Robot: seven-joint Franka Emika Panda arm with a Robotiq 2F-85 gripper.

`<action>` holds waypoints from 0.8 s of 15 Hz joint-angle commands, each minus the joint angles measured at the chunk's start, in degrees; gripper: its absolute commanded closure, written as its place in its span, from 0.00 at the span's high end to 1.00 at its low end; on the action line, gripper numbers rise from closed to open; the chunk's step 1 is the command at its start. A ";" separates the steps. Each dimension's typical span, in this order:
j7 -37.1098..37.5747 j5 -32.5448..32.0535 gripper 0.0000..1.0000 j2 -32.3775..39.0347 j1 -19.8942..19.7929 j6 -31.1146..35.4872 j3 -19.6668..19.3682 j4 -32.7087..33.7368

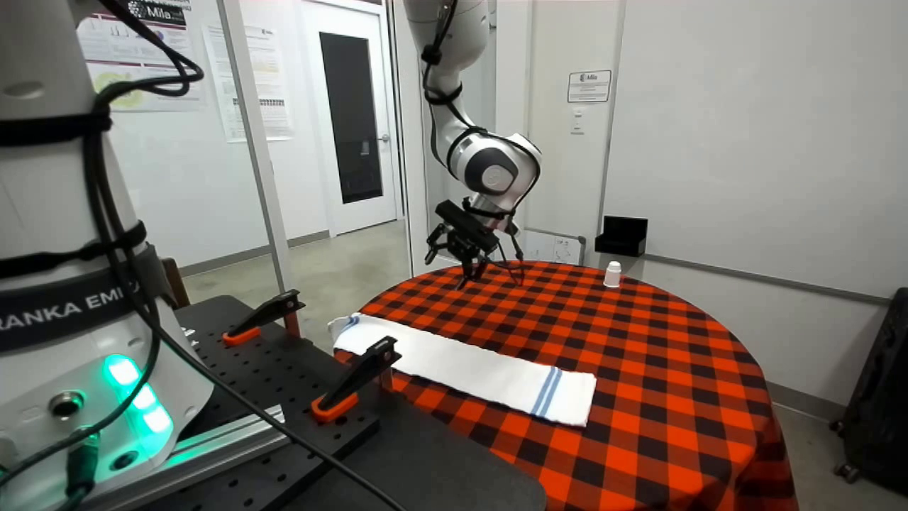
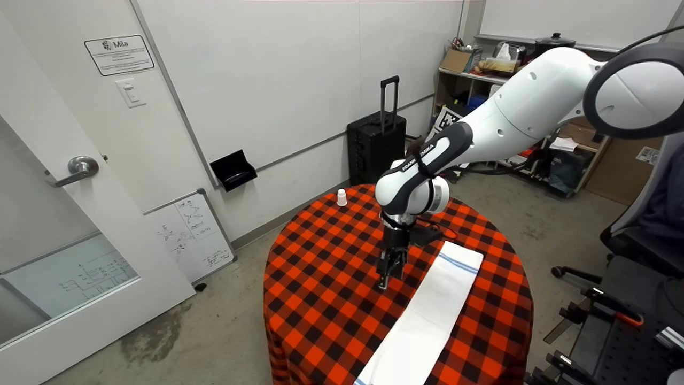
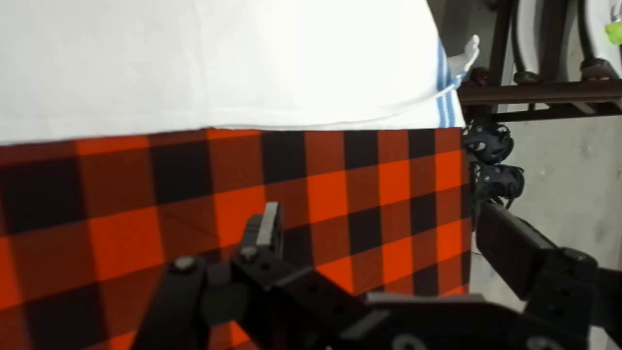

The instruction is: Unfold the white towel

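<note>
The white towel lies as a long, narrow folded strip with blue stripes at its ends. It shows in both exterior views (image 1: 461, 365) (image 2: 433, 315) and along the top of the wrist view (image 3: 218, 63). In the wrist view, a loose layer edge curls up at its striped end near the table edge. My gripper shows in both exterior views (image 1: 448, 270) (image 2: 390, 280) and in the wrist view (image 3: 391, 243). Its fingers are wide apart with nothing between them. It hovers above the tablecloth beside the towel's long side, apart from it.
A red and black checked tablecloth (image 1: 681, 397) covers the round table. A small white bottle (image 1: 612, 275) stands near the table's far edge; it also shows in an exterior view (image 2: 342, 197). Black clamps (image 1: 358, 380) sit on the robot's mounting bench beside the table.
</note>
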 commanded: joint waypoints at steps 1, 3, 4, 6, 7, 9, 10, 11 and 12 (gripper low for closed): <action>4.06 -2.68 1.00 -6.14 -0.36 3.14 -3.55 -8.10; 6.37 -4.02 1.00 -8.14 -0.20 5.33 -5.81 -10.97; 8.04 -5.01 1.00 -9.23 0.18 6.82 -7.30 -12.49; 11.34 -7.16 1.00 -10.89 0.78 9.91 -9.75 -15.00; 12.95 -8.35 1.00 -11.63 1.15 11.13 -10.80 -16.15; 15.34 -10.32 1.00 -13.36 1.59 13.75 -12.26 -18.82; 16.21 -11.02 1.00 -14.37 1.72 14.87 -12.58 -20.34; 17.04 -11.90 1.00 -15.27 2.09 15.71 -12.96 -21.77; 17.62 -12.75 1.00 -16.32 2.46 16.48 -13.20 -23.40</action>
